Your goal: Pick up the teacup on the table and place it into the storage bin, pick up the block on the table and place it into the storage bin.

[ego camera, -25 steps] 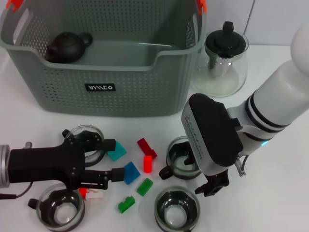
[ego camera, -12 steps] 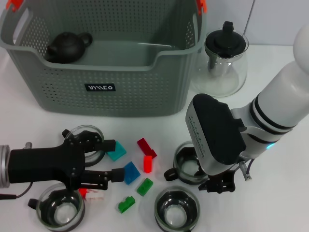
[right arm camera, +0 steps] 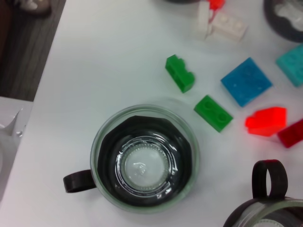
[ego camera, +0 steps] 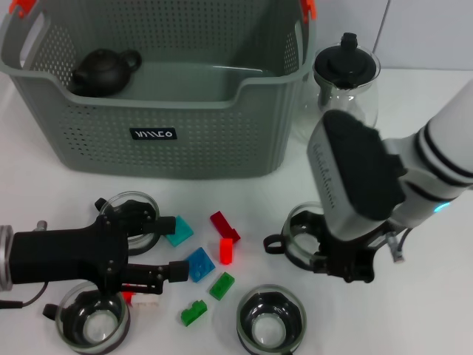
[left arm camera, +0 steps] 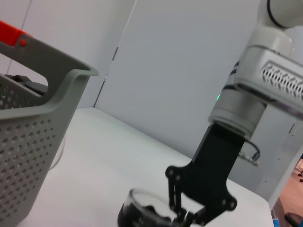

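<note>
Since a second ago my right arm has swung toward the right, and the glass cup (ego camera: 304,235) under it has travelled with it, away from the bricks. The left gripper (ego camera: 174,248) has barely shifted.

Left to right in the head view: the left gripper lies low over the table, its fingers spread apart, one by a teal block (ego camera: 178,231), the other by a blue block (ego camera: 199,264). A glass cup (ego camera: 127,214) sits behind the arm and another (ego camera: 92,322) in front of it, with a small white brick (ego camera: 145,299) between. Next come a dark red block (ego camera: 224,225), a bright red block (ego camera: 226,251) and two green blocks (ego camera: 221,285) (ego camera: 194,313). A fourth cup (ego camera: 270,323) stands at the near edge.

The right gripper (ego camera: 346,264) is down on the carried cup; the left wrist view shows its black fingers closed on the rim.

The grey bin (ego camera: 177,129) stands behind everything, a dark teapot (ego camera: 103,72) inside its left end. A glass teapot (ego camera: 341,92) stands just beside its right corner, right behind my right arm.
</note>
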`<state>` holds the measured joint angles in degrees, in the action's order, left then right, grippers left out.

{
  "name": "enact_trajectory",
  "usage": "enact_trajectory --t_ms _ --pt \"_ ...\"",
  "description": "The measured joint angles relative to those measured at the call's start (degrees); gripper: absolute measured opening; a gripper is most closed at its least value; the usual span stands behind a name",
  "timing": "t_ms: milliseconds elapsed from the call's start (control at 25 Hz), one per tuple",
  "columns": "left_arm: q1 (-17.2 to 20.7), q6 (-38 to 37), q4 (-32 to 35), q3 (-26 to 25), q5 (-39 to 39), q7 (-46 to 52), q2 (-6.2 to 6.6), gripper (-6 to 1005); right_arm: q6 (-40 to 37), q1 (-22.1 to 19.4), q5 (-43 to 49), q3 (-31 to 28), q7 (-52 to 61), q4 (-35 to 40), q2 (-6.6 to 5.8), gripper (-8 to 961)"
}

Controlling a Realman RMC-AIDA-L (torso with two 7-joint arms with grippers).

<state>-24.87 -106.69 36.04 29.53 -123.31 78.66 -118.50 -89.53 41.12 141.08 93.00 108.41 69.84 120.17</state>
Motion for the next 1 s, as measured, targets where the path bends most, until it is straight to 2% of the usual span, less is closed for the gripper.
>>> enact_trajectory --t_ms 240,360,480,640,800,920,1000 --pt "0.0 0.0 0.0 0.0 -0.1 0.0 0.26 901 -9.7 -2.2 -0.6 -7.5 1.4 9.7 0.02 49" --pt "0.0 0.4 0.0 0.0 -0.4 -0.7 0.34 901 -15.5 -2.8 -6.8 -13.2 1.5 16.6 0.04 49" --pt "0.2 1.0 0.0 0.0 -0.6 -2.1 0.35 900 -17.7 -1.9 -15.3 -18.6 2.5 21.1 0.01 50" --pt "0.4 1.8 0.4 0.0 -0.7 -2.5 0.37 899 -13.2 2.1 -23.5 -24.0 6.1 21.3 0.04 50" --pt "0.5 1.6 0.6 0.0 -0.7 -2.6 0.43 898 -4.5 7.4 -24.8 -26.1 10.4 17.6 0.07 50" --pt "0.6 1.6 0.7 0.1 -0.7 -3.0 0.45 897 3.5 13.3 -22.7 -26.8 12.3 10.7 -0.15 49" --pt "0.6 1.8 0.7 0.2 -0.7 -3.3 0.46 896 8.4 18.2 -19.9 -27.2 12.2 3.6 -0.35 49"
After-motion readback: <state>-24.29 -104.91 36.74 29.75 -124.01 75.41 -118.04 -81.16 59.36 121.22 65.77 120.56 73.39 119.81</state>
